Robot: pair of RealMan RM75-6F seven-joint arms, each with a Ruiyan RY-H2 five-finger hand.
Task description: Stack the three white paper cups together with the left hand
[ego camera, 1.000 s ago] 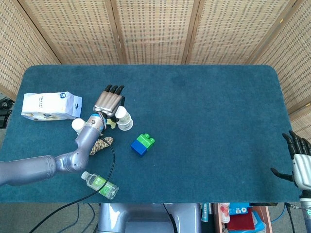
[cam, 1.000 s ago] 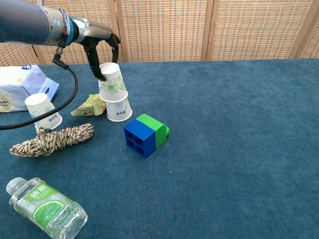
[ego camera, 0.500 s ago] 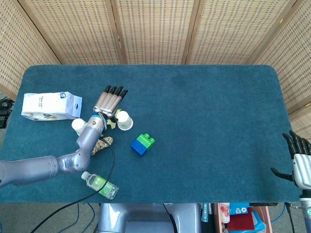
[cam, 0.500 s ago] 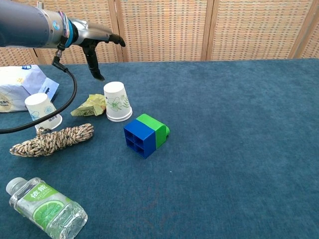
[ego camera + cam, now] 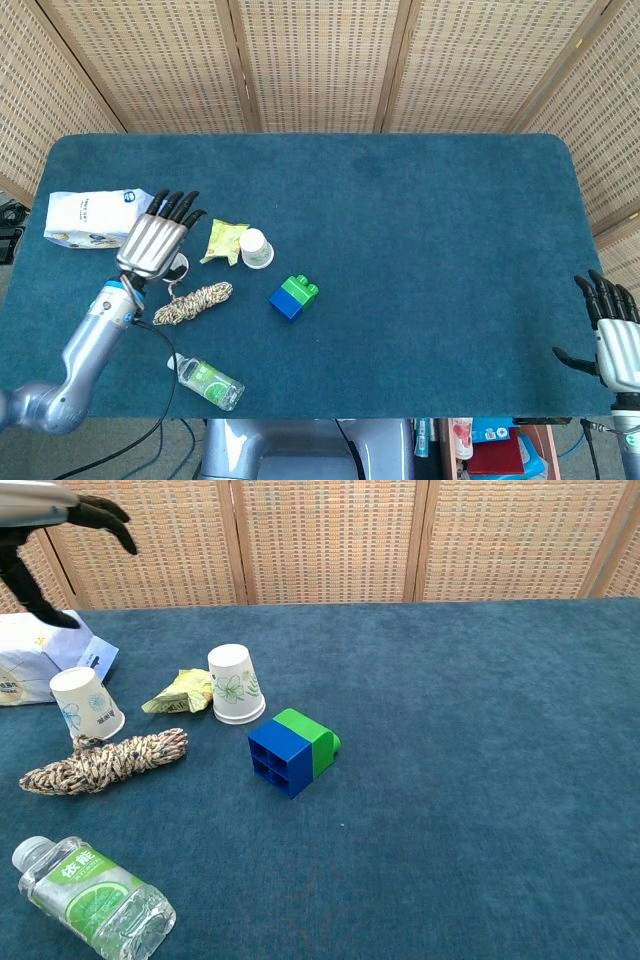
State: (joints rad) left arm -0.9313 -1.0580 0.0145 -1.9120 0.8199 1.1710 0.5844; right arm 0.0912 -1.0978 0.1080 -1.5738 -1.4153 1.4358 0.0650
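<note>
An upside-down white paper cup with a flower print (image 5: 256, 248) (image 5: 233, 685) stands near the table's left middle; it reads as one cup nested over another. A lone white cup (image 5: 178, 266) (image 5: 85, 705) stands further left, also upside down. My left hand (image 5: 155, 243) (image 5: 60, 498) hovers over the lone cup's left side with its fingers spread and nothing in it, partly covering the cup in the head view. My right hand (image 5: 612, 335) hangs off the table's right front corner, fingers apart and empty.
A yellow-green wrapper (image 5: 225, 240) (image 5: 180, 692) lies between the cups. A coiled rope (image 5: 192, 303) (image 5: 105, 762), a lying bottle (image 5: 205, 378) (image 5: 90, 898), a blue-green block (image 5: 292, 297) (image 5: 293, 750) and a white bag (image 5: 90, 217) (image 5: 40, 660) are nearby.
My left hand let the upper cup drop fully over the lower one, opened, and then swung left to above the lone cup. The right hand barely moved.
</note>
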